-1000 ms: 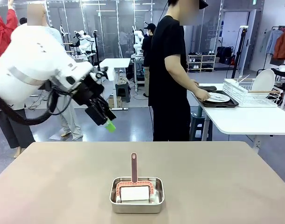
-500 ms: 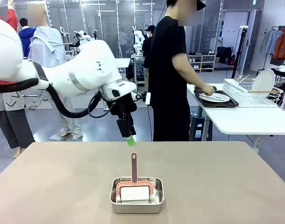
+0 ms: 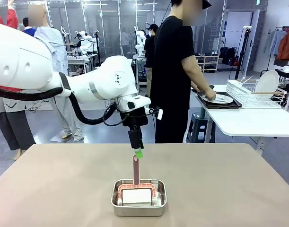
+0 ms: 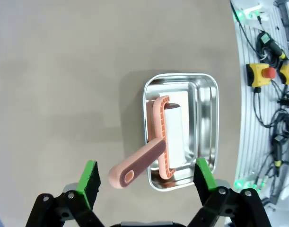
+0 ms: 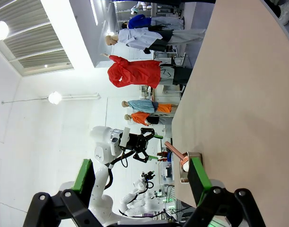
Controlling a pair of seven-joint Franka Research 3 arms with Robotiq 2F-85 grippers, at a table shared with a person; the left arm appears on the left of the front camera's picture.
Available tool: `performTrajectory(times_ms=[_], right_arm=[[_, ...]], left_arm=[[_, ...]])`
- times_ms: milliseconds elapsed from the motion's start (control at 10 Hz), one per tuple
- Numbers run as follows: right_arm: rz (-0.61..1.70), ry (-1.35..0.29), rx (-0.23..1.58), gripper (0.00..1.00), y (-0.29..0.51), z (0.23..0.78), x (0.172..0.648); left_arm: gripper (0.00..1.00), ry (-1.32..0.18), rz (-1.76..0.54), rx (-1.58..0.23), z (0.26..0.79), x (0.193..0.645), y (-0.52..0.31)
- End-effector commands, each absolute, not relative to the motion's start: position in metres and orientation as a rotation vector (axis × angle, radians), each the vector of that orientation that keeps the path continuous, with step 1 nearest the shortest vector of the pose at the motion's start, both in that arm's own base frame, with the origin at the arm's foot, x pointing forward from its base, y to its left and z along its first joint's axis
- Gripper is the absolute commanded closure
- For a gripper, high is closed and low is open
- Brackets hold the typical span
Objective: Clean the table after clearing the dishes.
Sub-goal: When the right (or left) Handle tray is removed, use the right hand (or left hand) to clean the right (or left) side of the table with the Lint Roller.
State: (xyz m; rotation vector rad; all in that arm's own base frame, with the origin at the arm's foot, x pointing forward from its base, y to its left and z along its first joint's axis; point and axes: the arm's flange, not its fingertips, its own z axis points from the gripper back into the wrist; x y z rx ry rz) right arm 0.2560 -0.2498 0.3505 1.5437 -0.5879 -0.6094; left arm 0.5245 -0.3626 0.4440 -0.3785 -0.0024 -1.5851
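Observation:
The beige table (image 3: 59,179) holds a small steel tin (image 3: 138,204) with a pink-handled roller (image 3: 135,171) in it, handle sticking up. My left gripper (image 3: 138,152) points straight down just above the handle's tip. Seen from the left wrist, the left gripper (image 4: 147,176) is open, and the roller's handle (image 4: 135,166) lies between its green pads (image 4: 90,177) without touching them. My right gripper (image 5: 140,177) is open and holds nothing. At the white side table a person's hands rest on a white plate (image 3: 222,98) on a dark tray (image 3: 232,105).
A wire dish rack (image 3: 250,94) with a plate stands on the white side table (image 3: 253,123) at the back right. The person stands between the two tables. Bare tabletop (image 4: 64,71) lies all around the tin (image 4: 201,94).
My left arm has swung in from the left to above the tin, and its gripper has turned downward and lowered to the roller's handle. The person keeps handling the plate on the tray.

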Motion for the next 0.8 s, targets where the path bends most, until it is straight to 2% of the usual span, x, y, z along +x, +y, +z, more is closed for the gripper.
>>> performTrajectory(times_ms=[0, 500, 700], right_arm=[[-0.6, -0.59, 1.544, 0.0, -0.248, 0.353, 0.252], [-0.6, -0.59, 1.544, 0.0, -0.248, 0.353, 0.252], [-0.6, -0.59, 1.544, 0.0, -0.248, 0.353, 0.252]], left_arm=[[0.0, 0.126, -1.541, -0.435, 0.439, 0.536, -0.371], [0.0, 0.293, -1.539, -0.453, 0.416, 0.537, -0.368], [0.0, 0.284, -1.525, -0.443, 0.409, 0.541, -0.366]])
